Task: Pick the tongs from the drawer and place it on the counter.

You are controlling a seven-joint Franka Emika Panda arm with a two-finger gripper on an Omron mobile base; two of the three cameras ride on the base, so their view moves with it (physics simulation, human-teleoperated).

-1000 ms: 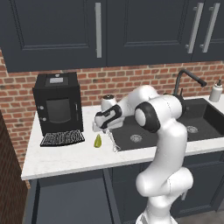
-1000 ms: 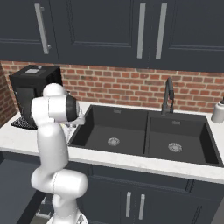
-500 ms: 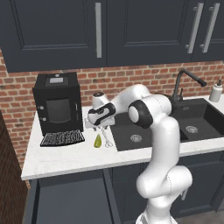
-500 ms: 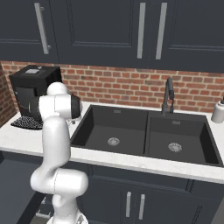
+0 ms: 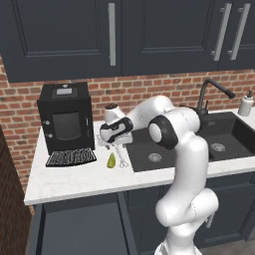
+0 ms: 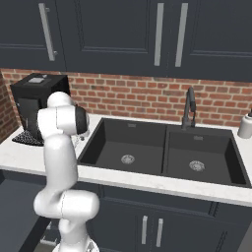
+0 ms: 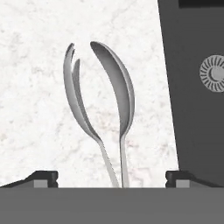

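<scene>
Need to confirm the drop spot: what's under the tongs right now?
White marbled counter lies under the tongs, with the black sink beside them. The handle end is hidden between the jaws.

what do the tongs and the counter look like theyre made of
The tongs look like polished metal: silvery-grey, with smooth spoon-shaped ends that shade from bright to dark. The counter looks like white stone, perhaps marble, going by faint grey veins across a matte surface. Both are rendered, so this rests on looks alone.
</scene>
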